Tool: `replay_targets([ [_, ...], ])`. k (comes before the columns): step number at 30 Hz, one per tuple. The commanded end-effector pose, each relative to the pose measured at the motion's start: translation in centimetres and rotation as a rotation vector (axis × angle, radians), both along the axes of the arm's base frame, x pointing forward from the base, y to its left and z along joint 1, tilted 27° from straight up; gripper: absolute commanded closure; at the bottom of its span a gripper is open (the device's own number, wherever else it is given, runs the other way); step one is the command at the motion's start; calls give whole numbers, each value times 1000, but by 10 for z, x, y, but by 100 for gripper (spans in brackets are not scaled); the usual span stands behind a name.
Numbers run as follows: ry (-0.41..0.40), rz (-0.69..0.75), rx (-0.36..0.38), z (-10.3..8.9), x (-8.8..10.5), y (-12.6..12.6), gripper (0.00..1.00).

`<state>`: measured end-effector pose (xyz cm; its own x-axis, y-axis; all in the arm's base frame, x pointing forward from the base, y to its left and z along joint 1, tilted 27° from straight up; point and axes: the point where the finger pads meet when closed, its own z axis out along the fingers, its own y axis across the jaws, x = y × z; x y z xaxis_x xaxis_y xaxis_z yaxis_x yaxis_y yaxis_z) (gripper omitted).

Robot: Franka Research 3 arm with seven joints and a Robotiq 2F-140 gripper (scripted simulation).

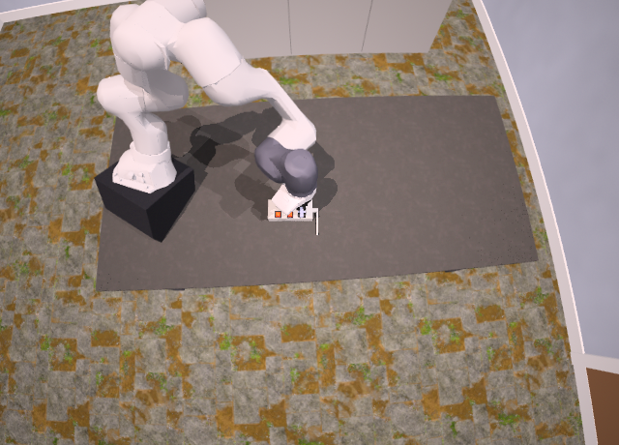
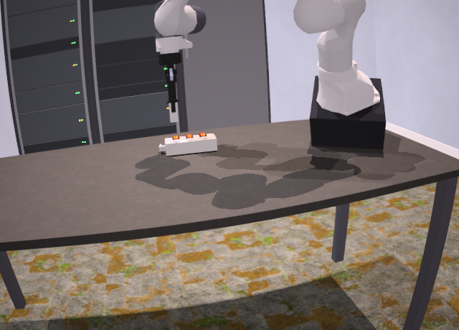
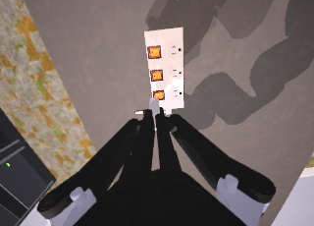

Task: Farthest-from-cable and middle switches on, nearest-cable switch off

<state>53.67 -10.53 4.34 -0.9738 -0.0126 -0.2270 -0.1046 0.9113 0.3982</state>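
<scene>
In the exterior view, going left to right, we first meet the black two-finger gripper (image 2: 172, 105) hanging point-down above the cable end of the white rectangular power strip (image 2: 191, 145), which lies flat and right way up on the dark grey table top (image 2: 111, 193); further right stands the black box-shaped arm pedestal (image 2: 374, 133). Our fingers are pressed fully together and hold nothing, which suits poking a rocker with the tip.

All three orange rocker switches look lit in the wrist view: the one nearest the cable (image 3: 158, 94), the middle one (image 3: 157, 75) and the farthest one (image 3: 154, 52). We judge the two far switches already as wanted, so the step in hand is turning off the nearest one.

The fingertips sit just above that nearest switch, apart from it. Next we should descend straight and press the correct side of the rocker, lightly enough not to shove or tip the strip, then lift away.
</scene>
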Motion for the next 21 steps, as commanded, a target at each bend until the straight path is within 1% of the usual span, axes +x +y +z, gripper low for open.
replay_targets([
  [1, 5, -7, 3, 0, 0, 0, 100],
  [21, 5, -7, 3, -6, 1, 3, 100],
])
